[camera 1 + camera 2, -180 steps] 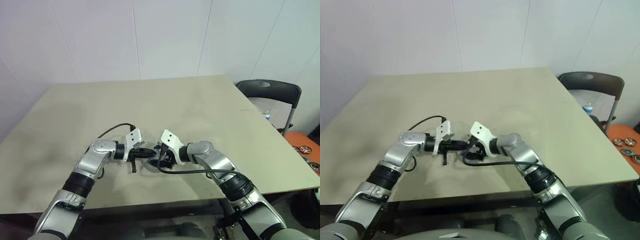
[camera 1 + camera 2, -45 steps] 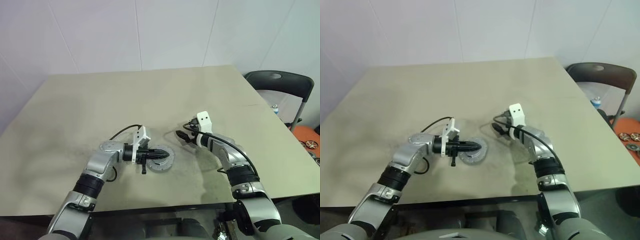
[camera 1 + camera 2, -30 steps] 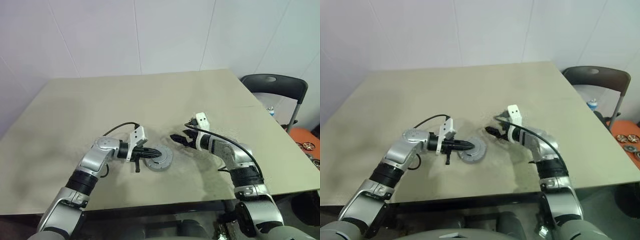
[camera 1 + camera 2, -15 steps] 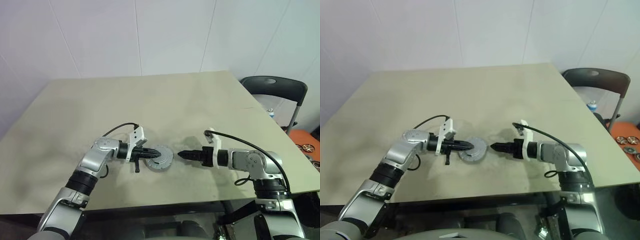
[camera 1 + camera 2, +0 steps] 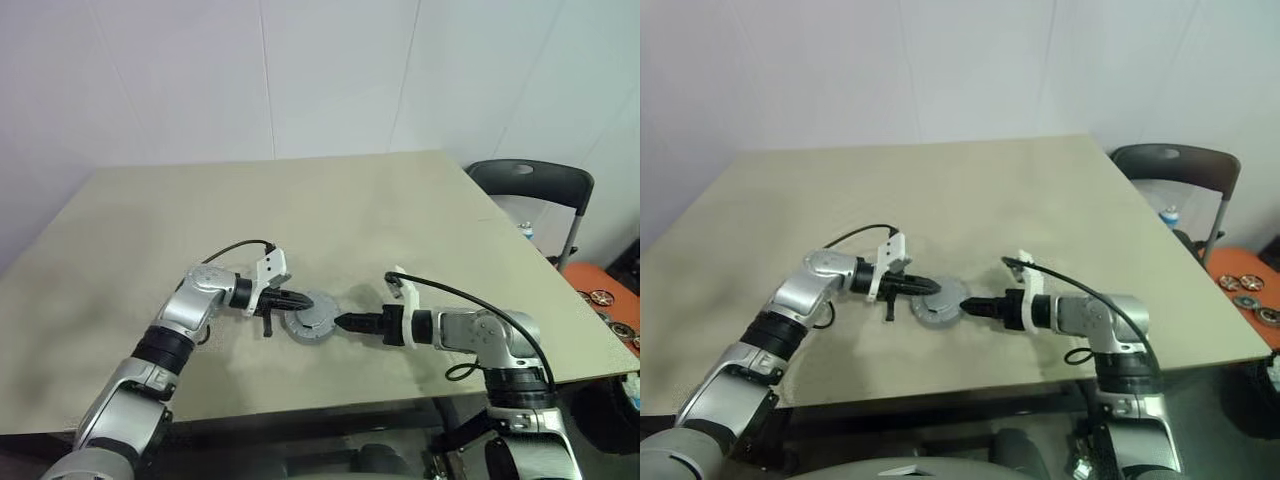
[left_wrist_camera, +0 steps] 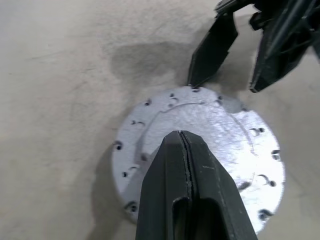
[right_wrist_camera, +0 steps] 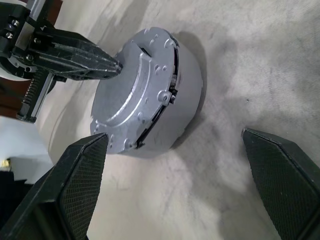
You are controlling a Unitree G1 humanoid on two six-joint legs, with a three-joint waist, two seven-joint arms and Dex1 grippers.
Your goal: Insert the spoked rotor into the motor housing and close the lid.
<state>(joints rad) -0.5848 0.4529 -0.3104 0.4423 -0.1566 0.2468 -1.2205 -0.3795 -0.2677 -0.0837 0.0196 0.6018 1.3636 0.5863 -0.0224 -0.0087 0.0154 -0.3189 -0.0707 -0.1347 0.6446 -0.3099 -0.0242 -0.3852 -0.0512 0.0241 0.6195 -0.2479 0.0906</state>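
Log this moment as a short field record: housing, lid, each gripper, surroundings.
motor housing: round grey metal, sits on the table between both grippers
lid: on top of the housing
left gripper: shut, tips resting over the lid
right gripper: open, level with the housing's side, fingers apart, not gripping
chair: dark, beyond the table's right corner
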